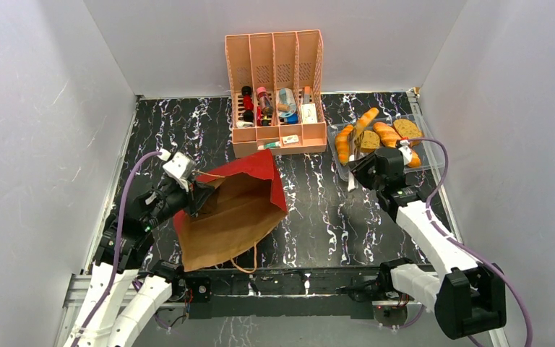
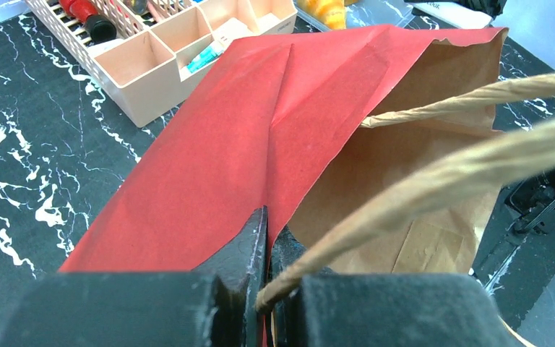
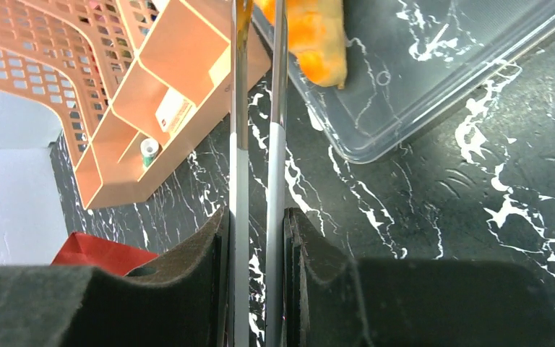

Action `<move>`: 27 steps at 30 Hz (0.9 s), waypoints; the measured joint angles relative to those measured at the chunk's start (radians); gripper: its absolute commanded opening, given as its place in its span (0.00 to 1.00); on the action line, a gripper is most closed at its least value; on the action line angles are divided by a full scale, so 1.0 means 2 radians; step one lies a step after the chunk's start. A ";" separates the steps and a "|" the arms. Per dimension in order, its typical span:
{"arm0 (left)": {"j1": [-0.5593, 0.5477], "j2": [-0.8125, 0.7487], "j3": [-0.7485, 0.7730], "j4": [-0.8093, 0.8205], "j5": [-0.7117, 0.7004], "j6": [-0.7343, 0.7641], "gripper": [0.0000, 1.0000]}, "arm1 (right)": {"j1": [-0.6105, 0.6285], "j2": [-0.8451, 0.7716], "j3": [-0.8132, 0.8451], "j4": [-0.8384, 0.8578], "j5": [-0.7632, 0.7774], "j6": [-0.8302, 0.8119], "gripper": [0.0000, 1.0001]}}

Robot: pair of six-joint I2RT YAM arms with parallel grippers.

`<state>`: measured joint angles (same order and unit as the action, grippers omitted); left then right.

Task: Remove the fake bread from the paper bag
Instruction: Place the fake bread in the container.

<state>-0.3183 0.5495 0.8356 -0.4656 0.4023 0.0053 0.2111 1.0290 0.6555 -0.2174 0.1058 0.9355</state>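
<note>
Foam-padded left tool (image 2: 267, 228) pinches the creased red-and-kraft paper bag (image 2: 246, 144); right tool (image 3: 257, 231) clamps thin metal tongs (image 3: 240, 108).

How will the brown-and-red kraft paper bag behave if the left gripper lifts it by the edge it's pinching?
Probably floppy: the brown-and-red kraft paper bag lies creased and slumped, so it would likely sag from the left gripper. Likely light, since it is made of paper. Its twisted paper loop handle would probably dangle loosely.
</note>
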 measured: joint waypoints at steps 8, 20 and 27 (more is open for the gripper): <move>0.000 -0.003 -0.013 0.015 -0.001 -0.013 0.00 | -0.071 0.049 -0.020 0.044 -0.051 0.002 0.01; 0.000 -0.005 -0.025 0.032 -0.001 -0.016 0.00 | -0.077 0.046 -0.042 0.057 -0.049 0.005 0.06; 0.000 -0.012 -0.026 0.035 -0.001 -0.018 0.00 | -0.077 0.006 -0.042 0.040 -0.049 0.004 0.06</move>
<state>-0.3183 0.5248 0.7841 -0.3965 0.3996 -0.0312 0.0566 1.0402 0.5720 -0.1377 0.0081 0.9443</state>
